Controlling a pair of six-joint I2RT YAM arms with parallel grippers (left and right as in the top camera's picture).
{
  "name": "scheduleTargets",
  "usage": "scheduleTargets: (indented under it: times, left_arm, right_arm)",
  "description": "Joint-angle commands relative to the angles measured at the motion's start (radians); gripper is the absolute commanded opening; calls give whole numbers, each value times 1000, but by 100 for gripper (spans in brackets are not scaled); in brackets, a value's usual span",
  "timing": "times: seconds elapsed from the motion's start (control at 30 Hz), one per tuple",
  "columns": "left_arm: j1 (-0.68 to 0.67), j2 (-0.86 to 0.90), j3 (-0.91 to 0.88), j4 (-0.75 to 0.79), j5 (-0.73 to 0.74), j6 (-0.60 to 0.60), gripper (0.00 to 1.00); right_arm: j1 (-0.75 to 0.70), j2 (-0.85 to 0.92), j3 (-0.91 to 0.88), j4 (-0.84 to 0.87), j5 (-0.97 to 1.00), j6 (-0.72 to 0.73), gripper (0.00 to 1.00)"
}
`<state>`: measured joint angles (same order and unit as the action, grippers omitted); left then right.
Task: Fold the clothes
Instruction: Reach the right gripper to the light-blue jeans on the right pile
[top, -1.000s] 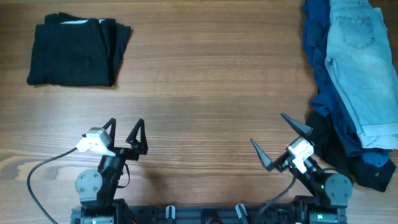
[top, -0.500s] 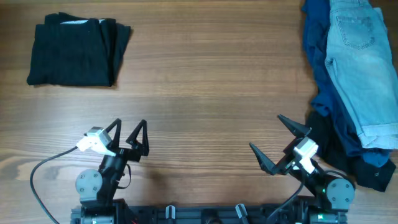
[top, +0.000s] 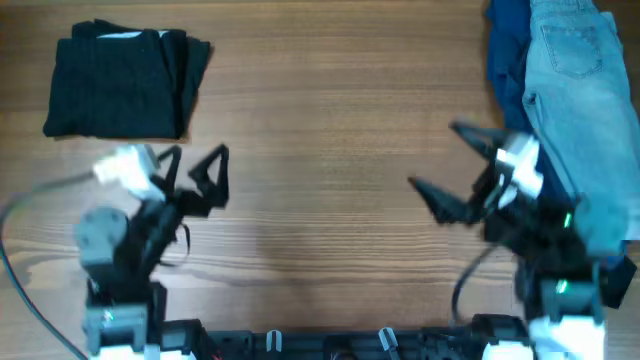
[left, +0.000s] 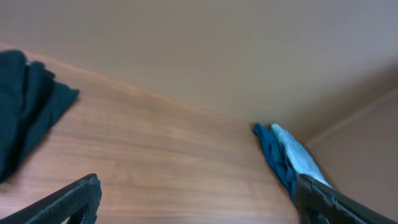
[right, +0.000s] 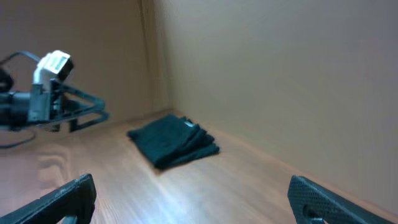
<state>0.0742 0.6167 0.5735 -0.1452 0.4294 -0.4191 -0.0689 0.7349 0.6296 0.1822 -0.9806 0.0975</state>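
While jaws gape, both arms (top: 125, 235) (top: 545, 230) hover.

Two end effectors (top: 195, 156) (top: 433, 156), four garments (top: 120, 85) (top: 505, 60) (top: 590, 90)

Left claw (top: 193, 165), right claw (top: 434, 156) apparently open.

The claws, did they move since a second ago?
Yes. Both the left claw and the right claw rose and swung forward over the table, still open and empty. Nothing was picked up. The folded black garment and the pale blue shorts stayed put.
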Motion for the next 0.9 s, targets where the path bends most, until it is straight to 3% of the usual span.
scheduleTargets:
  times: [0.0, 0.17, 0.47, 0.57, 0.7, 0.87]
  left_arm:
    - [6, 203, 209, -86, 76, 69, 99]
    - [-42, 476, 465, -212, 73, 129, 99]
    - [-127, 850, 840, -570, 6, 211, 100]
    - [-152, 939, 939, -689, -104, 212, 100]
    - [-159, 986, 962, -721, -212, 257, 100]
    - [-159, 994, 962, -732, -243, 255, 100]
  right_arm:
    - [-5, 224, 216, -72, -130, 8, 100]
    - [-5, 562, 519, -209, -268, 8, 100]
    - [-8, 851, 760, -275, -327, 9, 100]
    - [-19, 877, 765, -343, -148, 4, 100]
    - [-15, 877, 765, -605, 475, -30, 100]
    - [-17, 878, 764, -694, 723, 32, 100]
